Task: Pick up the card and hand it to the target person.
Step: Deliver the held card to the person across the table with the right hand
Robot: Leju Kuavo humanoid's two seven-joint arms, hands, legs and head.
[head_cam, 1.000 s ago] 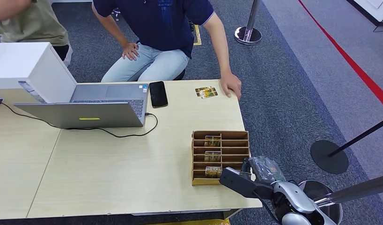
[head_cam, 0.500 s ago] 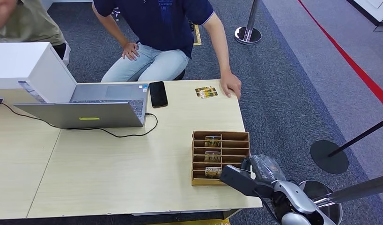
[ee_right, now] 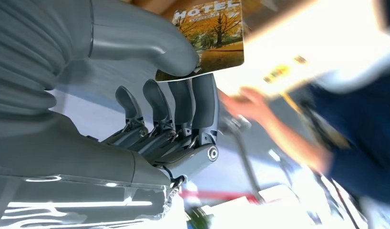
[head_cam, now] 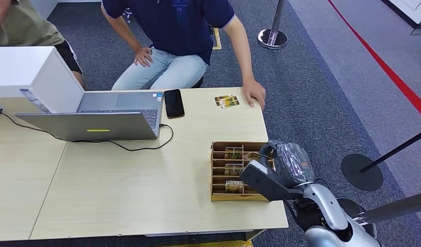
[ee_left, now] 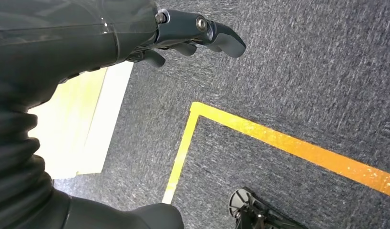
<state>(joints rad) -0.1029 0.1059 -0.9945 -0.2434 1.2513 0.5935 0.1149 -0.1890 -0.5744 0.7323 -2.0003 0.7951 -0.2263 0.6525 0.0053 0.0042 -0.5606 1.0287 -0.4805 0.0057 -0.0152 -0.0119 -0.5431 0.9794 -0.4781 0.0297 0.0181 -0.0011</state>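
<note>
While the right hand (head_cam: 274,170) hangs over the far right corner of the wooden card rack (head_cam: 218,172), its thumb and dark fingers (ee_right: 190,102) are closed together on a card (ee_right: 211,34) printed with an autumn scene and the word HOTEL; the thumb presses one face, the fingers back the other, and most of the card sticks out past the fingertips; beyond the hand, across the table (head_cam: 121,190), a seated person's hand (head_cam: 253,94) rests on the far edge, just beside two loose cards (head_cam: 226,101); more cards stand in the rack slots beside the hand; the left hand (ee_left: 183,40) hangs over grey carpet, holding nothing, its fingers loosely curled and apart.
</note>
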